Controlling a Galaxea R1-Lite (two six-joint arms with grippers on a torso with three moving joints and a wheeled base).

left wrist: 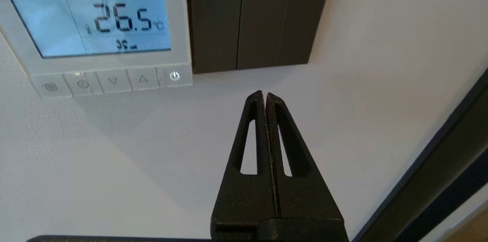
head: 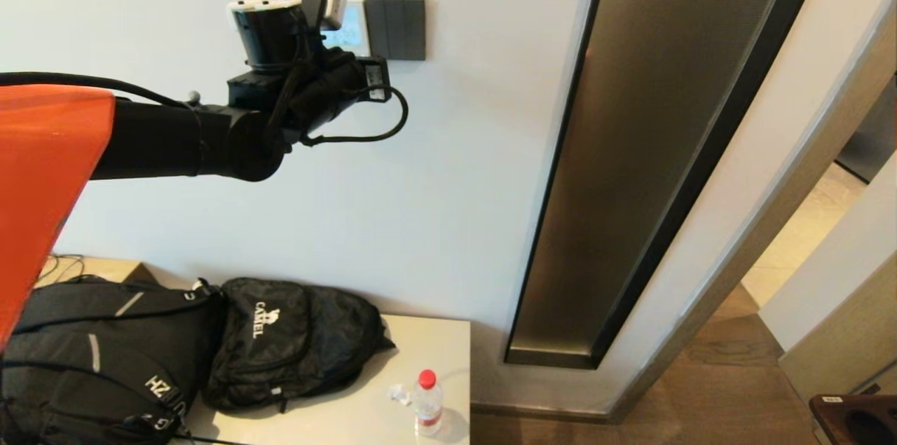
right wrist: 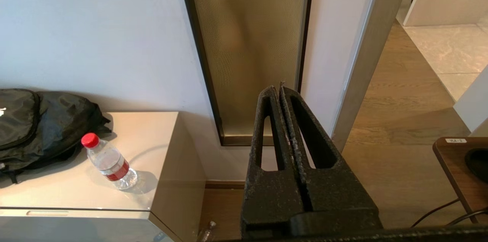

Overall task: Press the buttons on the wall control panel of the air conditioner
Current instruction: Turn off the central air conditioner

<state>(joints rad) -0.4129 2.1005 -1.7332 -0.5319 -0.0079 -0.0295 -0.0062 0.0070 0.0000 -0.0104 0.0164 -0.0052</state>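
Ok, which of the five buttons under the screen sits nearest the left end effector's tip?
The power-symbol button, last in the row beside the dark switch plate; the left end effector hangs shut just below it.

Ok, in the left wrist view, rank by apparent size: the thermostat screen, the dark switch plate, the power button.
1. Thermostat screen and dark switch plate: look alike, and both are cut off by the frame, so unranked.
2. Power button: clearly smallest.

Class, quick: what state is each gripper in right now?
Left gripper: closed, holding nothing, raised at the wall just below the control panel.
Right gripper: closed, holding nothing, parked low.
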